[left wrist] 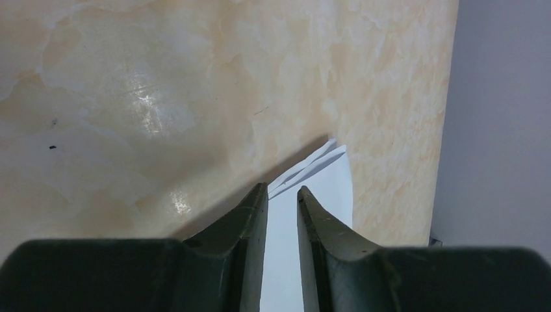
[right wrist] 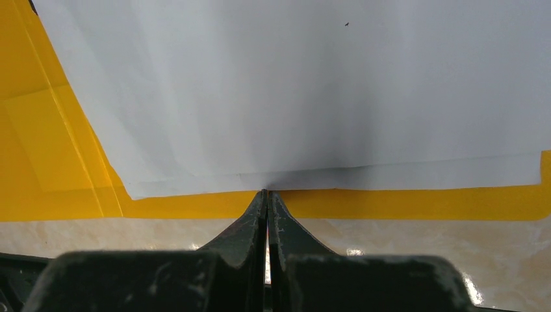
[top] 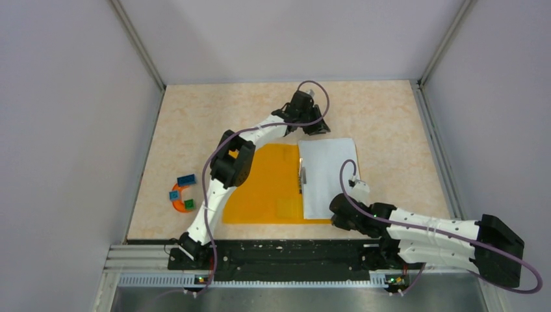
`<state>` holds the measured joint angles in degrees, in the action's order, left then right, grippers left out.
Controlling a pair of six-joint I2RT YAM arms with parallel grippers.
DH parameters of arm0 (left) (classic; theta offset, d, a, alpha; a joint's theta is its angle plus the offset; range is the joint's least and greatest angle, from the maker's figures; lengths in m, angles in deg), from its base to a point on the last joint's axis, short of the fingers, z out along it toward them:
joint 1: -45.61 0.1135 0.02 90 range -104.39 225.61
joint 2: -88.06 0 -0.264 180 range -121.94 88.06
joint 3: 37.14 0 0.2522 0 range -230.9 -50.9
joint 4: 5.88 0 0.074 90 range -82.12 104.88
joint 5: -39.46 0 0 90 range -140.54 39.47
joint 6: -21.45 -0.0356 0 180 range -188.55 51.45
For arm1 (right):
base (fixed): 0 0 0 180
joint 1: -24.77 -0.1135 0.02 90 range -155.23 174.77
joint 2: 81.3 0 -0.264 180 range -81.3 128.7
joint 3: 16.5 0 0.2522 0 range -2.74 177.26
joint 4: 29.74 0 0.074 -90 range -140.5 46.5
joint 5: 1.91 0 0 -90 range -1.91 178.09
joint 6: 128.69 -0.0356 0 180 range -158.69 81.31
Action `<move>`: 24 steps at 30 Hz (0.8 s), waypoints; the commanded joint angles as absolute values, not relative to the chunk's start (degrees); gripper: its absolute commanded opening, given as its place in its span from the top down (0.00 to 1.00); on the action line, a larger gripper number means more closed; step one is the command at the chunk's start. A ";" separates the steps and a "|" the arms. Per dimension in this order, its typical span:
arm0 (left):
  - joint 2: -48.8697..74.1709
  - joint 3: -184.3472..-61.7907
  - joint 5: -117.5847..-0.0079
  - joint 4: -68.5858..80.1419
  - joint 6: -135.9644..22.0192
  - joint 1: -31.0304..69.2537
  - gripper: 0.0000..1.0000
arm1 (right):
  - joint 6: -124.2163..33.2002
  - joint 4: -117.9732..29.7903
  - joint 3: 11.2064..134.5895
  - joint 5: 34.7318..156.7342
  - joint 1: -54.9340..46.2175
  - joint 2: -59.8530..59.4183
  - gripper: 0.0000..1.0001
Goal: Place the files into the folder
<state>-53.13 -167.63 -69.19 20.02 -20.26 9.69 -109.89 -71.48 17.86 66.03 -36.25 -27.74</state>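
Files [top: 328, 175] long axis near-far on folder [top: 266, 188]; left pincer [left wrist: 281, 190] slightly spread, right pincer [right wrist: 266, 193] pressed together.

Translucent orange for the folder [top: 266, 188]; plain white for the sheets [top: 328, 175]; cream-and-beige marbling over the table [top: 383, 123]; white and black on the arms [top: 422, 227], purple on the cables [top: 312, 82]; orange arch block [top: 177, 205], plus blue, teal and green blocks [top: 186, 179].

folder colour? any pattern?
The folder is plain orange-yellow with no pattern. It shows best in the right wrist view.
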 commanded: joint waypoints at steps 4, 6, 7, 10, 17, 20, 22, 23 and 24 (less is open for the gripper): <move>-52.20 -163.66 -70.13 16.45 -19.85 9.22 0.74 | -110.76 -71.18 16.60 64.94 -36.83 -26.80 1.00; -51.88 -162.88 -69.82 16.44 -19.91 9.07 0.74 | -110.76 -71.15 16.53 64.93 -36.87 -26.77 1.00; -51.81 -162.61 -69.81 16.30 -19.94 9.03 0.74 | -110.84 -71.18 16.47 64.96 -36.85 -26.76 1.00; -51.79 -162.39 -69.91 16.68 -19.86 8.95 0.75 | -110.83 -71.18 16.45 65.04 -36.85 -26.79 1.00; -49.95 -159.64 -69.52 16.50 -20.02 8.48 0.77 | -110.93 -71.13 16.39 64.99 -36.87 -26.66 1.00; -49.45 -158.73 -69.61 16.71 -20.23 8.35 0.78 | -110.93 -70.89 16.45 65.19 -36.85 -26.33 1.00; -49.17 -158.08 -69.65 16.76 -20.30 8.41 0.79 | -110.76 -70.46 16.43 65.45 -36.86 -26.05 1.00; -49.03 -157.68 -69.57 16.66 -20.30 8.41 0.79 | -110.76 -70.36 16.53 65.42 -36.90 -25.85 1.00; -48.92 -157.31 -69.55 16.64 -20.30 8.34 0.80 | -110.69 -70.24 16.59 65.47 -36.88 -25.61 1.00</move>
<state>-52.19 -159.47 -69.39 15.78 -19.78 9.01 -110.81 -69.54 17.49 65.66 -36.25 -27.08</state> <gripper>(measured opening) 0.208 0.004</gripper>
